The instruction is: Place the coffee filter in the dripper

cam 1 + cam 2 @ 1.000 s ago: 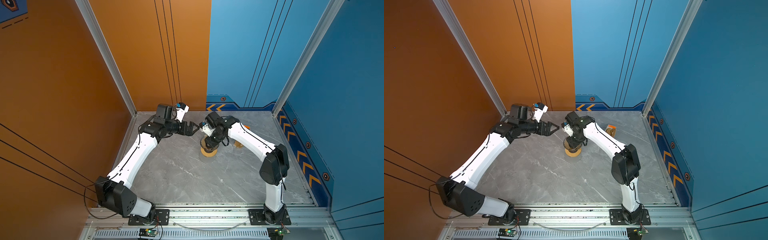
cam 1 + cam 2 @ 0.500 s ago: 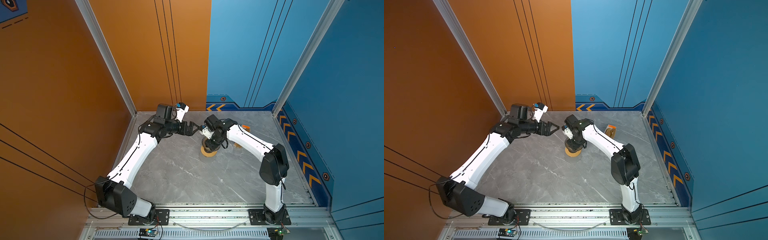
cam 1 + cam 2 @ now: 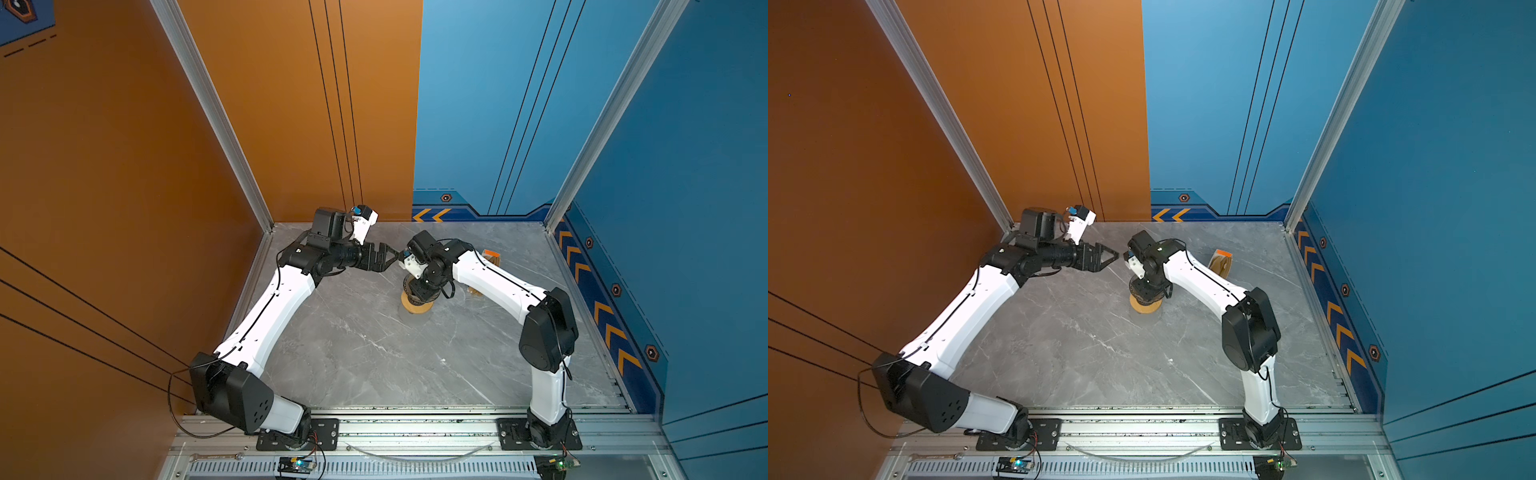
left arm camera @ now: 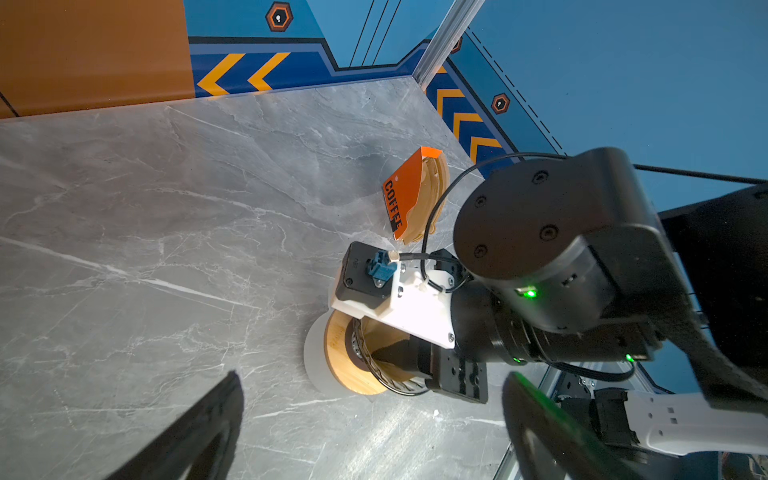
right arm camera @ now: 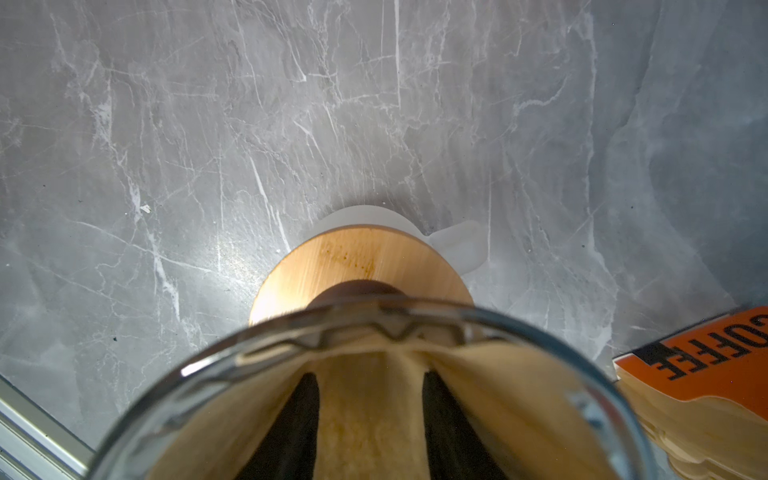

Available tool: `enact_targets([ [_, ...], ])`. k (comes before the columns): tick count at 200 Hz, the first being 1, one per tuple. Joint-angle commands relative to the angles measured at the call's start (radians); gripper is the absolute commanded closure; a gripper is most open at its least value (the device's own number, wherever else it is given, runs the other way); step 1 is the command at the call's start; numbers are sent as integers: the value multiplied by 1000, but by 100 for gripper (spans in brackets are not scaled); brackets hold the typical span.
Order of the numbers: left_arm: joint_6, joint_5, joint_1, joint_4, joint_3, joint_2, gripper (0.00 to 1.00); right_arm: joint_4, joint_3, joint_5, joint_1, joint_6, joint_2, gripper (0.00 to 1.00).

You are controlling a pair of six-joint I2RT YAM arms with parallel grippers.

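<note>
Worktop: grey marble-patterned slab (image 3: 374,353), walled in orange and blue.
Dripper: dark, smoky, see-through ribbed cone funnel (image 5: 232,345), upright near the middle of the worktop in both top views (image 3: 412,293) (image 3: 1141,293). It sits in a flat round wooden ring (image 5: 357,257).
Ring's support: the ring rests on a translucent white jug (image 5: 461,241), whose rim shows just past the ring's edge.
Coffee filter: thin tan-brown paper cone (image 5: 519,395) inside the dripper. It lines the wall below the rim, creased where the black fingers press on it.
Right gripper (image 5: 370,382): points down into the dripper from above. Its fingers (image 5: 299,415) stand partly apart inside the paper cone, with tan paper in the gap. I cannot tell whether they pinch that paper.
Left gripper (image 3: 388,255): level above the worktop, near the right arm's wrist and clear of the dripper. Its fingers (image 4: 199,436) are spread wide with nothing between them.
Spare filters: stacked bundle of tan filters with an orange strip printed "COFFEE" (image 4: 401,195). It lies on the worktop beyond the dripper, apart from it and partly behind the right arm in both top views (image 3: 490,254) (image 3: 1222,259).
</note>
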Motion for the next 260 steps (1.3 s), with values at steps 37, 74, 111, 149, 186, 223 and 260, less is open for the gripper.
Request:
enact_targets([
  [37,-5,28,3,11,-6,3,2,10,58,59,1,46,-50,65],
  [74,-8,31,2,11,-7,3,2,9,60,42,3,55,-72,68],
  [111,-9,29,3,11,-7,5,2,7,56,40,3,62,-84,79],
  [149,-13,31,2,11,-4,7,2,5,47,20,0,69,-84,86],
  [186,-12,31,0,12,-6,3,2,5,58,18,-4,72,-39,96],
  [223,-11,31,0,11,-6,3,2,6,61,11,-6,62,-7,100],
  [260,-13,31,1,12,-7,3,2,12,55,7,-11,66,6,100],
])
